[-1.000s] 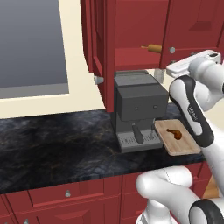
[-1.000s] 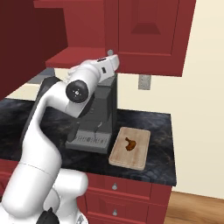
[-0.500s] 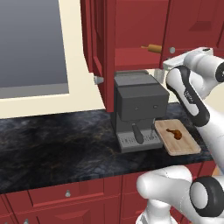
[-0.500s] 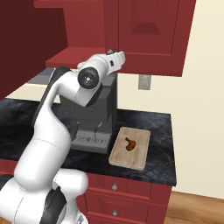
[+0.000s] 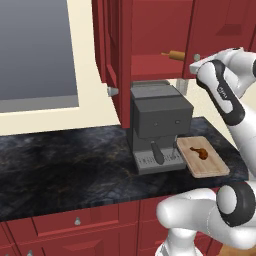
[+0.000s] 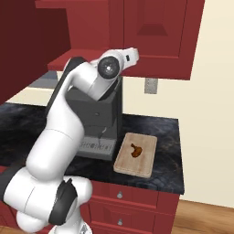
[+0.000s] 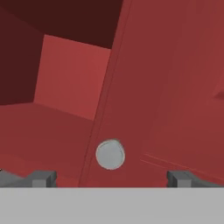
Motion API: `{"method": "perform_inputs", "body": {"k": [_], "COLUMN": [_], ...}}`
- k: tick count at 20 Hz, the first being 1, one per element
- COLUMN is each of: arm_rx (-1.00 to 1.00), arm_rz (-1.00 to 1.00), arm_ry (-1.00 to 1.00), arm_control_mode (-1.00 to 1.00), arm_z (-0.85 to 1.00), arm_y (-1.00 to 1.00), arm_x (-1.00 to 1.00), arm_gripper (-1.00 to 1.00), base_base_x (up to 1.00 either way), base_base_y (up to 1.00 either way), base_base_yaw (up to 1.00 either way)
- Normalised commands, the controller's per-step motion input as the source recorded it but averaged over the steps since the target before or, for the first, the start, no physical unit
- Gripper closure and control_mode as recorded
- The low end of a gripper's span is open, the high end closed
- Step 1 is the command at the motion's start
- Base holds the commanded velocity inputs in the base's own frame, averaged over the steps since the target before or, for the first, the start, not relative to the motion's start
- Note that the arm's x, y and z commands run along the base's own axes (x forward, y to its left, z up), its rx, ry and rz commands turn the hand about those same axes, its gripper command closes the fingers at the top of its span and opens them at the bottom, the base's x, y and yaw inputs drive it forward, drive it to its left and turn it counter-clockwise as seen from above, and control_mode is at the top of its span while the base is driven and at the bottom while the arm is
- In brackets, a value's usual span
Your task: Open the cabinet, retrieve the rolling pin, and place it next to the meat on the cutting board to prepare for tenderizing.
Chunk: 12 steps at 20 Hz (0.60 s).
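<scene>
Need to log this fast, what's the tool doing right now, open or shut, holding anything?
Tool: open, holding nothing, fingertips spread either side of the cabinet door's round silver knob.

Dark counter (image 5: 60, 160) carries coffee machine (image 5: 157, 127) beside cutting board (image 5: 207, 162).

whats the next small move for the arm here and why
Probably ease the end effector straight forward and close on the round silver knob of the right cabinet door. Its fingers are wide open, the knob sits between them, this door looks closed, and the rolling pin lies on the shelf beside it.
</scene>
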Motion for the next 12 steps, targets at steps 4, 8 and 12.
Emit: {"method": "perform_inputs", "body": {"k": [4,8,12], "arm_rx": [0.0,0.0,0.0], "arm_rz": [0.03,0.01,0.0], "arm_ry": [0.03,0.0,0.0], "arm_control_mode": [-1.0,-1.0,-1.0], "arm_z": [0.06,0.0,0.0], "arm_y": [0.0,0.0,0.0], "arm_x": [0.18,0.16,0.1], "arm_gripper": [-1.0,-1.0,-1.0], "base_base_x": [0.0,0.0,0.0], "base_base_y": [0.0,0.0,0.0], "base_base_yaw": [0.0,0.0,0.0]}}
